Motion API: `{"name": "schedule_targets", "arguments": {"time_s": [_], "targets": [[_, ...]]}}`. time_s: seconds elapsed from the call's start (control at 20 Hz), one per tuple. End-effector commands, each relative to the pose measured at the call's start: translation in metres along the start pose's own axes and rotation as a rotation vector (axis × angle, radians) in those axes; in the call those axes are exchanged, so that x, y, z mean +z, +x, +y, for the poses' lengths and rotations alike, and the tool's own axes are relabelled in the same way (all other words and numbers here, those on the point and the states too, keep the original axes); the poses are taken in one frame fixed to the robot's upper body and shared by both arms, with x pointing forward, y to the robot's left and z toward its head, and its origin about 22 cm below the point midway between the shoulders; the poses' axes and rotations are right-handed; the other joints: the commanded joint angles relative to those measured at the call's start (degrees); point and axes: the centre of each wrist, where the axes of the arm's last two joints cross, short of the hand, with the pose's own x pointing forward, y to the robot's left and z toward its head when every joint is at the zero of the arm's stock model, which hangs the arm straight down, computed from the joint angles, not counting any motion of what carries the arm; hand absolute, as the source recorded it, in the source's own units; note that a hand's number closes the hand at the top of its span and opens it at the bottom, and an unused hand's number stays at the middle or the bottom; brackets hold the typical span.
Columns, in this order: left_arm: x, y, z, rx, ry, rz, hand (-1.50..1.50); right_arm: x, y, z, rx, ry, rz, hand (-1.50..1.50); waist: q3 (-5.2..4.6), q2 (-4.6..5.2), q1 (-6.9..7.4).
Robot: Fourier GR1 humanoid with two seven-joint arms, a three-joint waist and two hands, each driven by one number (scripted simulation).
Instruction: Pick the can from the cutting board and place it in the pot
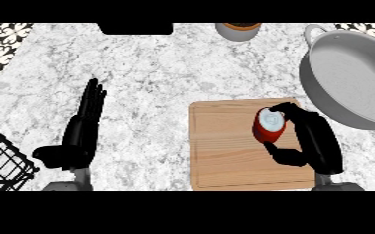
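A red can (269,126) with a pale lid stands on the wooden cutting board (227,148), near its right side. My right hand (311,139) wraps it from the right: fingers curl over the top edge and the thumb sits below the can. The grey pot (344,77) lies at the right edge of the counter, up and right of the board, with a handle at its top. My left hand (84,126) rests open at the left, fingers straight and pointing up, far from the board.
A black wire rack (13,164) pokes in at the lower left. A small grey pot with an orange rim and dark filling and a black object (135,28) sit at the counter's far edge. Patterned tiles show at the top corners.
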Motion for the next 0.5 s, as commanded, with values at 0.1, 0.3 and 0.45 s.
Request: {"name": "schedule_targets", "arguments": {"time_s": [0.1,0.3,0.45], "targets": [[-0.007,0.008,-0.002,-0.008,-0.042,-0.019,0.00,-0.056,-0.009,-0.015,0.035,-0.103,0.365,1.50,0.07,1.06,2.25],[-0.008,0.014,-0.009,0.007,-0.062,-0.050,0.00,-0.050,-0.052,-0.019,0.014,-0.122,0.774,1.50,-0.05,3.63,4.57],[-0.009,0.016,-0.017,0.015,-0.087,-0.070,0.00,-0.079,-0.063,-0.046,0.071,-0.219,0.952,1.50,-0.26,3.78,7.03]]}}
